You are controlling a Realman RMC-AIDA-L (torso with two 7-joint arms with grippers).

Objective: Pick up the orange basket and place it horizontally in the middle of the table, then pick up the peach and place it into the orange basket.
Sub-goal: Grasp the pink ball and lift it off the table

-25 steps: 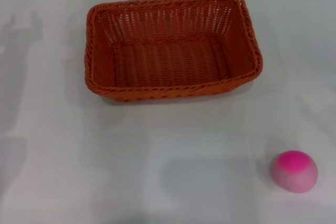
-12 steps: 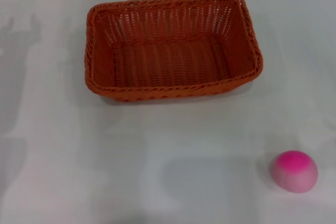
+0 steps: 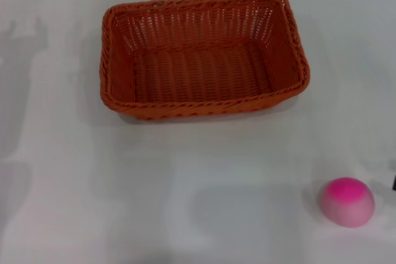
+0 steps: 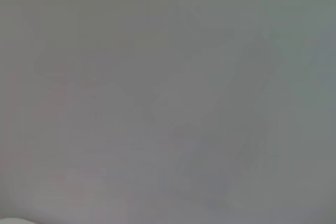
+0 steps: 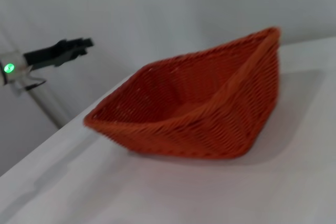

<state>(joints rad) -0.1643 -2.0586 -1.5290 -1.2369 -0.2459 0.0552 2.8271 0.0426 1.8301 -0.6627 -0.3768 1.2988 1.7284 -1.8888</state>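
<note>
Dark sliver newly at table's right edge beside peach; orange basket unmoved, far-centre. Left gripper visible off table's left edge, claw state unclear; right claw barely seen.

One orange basket, one peach, one table.

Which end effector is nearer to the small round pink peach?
Right, probably. A dark sliver, likely the right end effector, shows just beside the small round pink peach; the left end effector sits off beyond the orange woven basket.
</note>
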